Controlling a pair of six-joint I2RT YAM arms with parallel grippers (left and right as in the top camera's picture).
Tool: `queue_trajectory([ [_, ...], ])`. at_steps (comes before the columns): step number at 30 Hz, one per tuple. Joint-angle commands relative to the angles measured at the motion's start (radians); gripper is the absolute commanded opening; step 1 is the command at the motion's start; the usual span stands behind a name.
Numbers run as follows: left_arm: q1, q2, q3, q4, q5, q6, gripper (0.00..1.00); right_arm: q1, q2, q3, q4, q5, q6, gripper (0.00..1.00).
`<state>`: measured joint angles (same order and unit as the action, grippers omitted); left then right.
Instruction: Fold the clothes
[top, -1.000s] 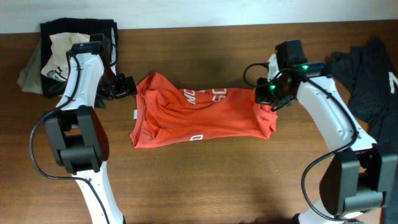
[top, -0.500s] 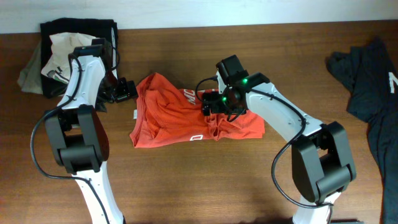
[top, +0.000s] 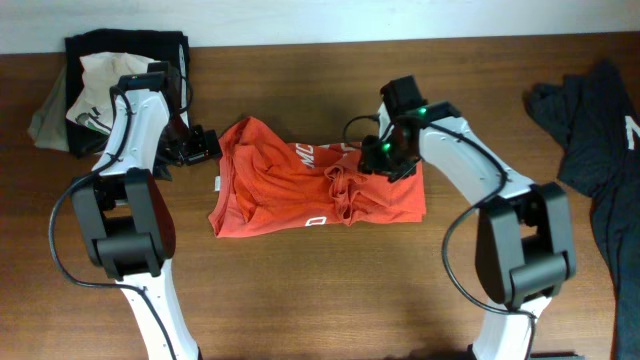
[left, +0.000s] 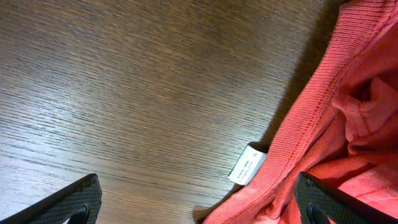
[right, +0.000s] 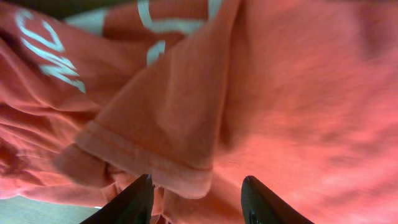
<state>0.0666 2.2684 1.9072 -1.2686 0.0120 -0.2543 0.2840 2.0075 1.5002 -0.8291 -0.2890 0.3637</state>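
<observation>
Starting at the right gripper (right: 199, 198): fingers (right: 138, 200) about half open, pinching nothing, poised just over a doubled-over hem (right: 149, 165) of the T-shirt (right: 292, 106). Over at the left gripper (left: 202, 202): spread wide, holding nothing, hanging over the bare table (left: 124, 74) right beside the ribbed edge and the small white label (left: 247, 167).

Lying in the middle of the table, between the two arms. Not far along, by the look of it: right end flipped in toward the middle and bunched into a lump (top: 345, 185), no neat edges, wrinkles all over. Left to do, most likely: smoothing flat, bringing the sides in, folding over tidy.

Stretched long from left to right across the table, label end toward the left arm, white letters (top: 305, 152) along the far edge.
</observation>
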Motion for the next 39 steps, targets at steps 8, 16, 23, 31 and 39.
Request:
queue_trajectory([
  [8,-0.001,0.008,-0.007,0.001,0.010,-0.002,0.99,0.042,0.066,-0.008,0.130,-0.022,0.020,0.17],
  [16,-0.001,0.008,-0.007,0.019,0.011,-0.002,0.99,0.050,0.066,-0.008,0.392,-0.023,0.044,0.26],
  [23,-0.001,0.008,-0.007,0.034,0.011,-0.002,0.99,0.046,0.065,0.008,0.493,-0.188,0.060,0.89],
  [31,-0.001,0.008,-0.009,0.034,0.010,-0.001,0.99,-0.232,0.041,0.163,0.143,-0.302,0.032,0.33],
  [39,-0.003,0.008,-0.009,0.041,0.011,-0.002,0.99,-0.120,0.049,0.011,0.087,-0.280,-0.040,0.06],
])
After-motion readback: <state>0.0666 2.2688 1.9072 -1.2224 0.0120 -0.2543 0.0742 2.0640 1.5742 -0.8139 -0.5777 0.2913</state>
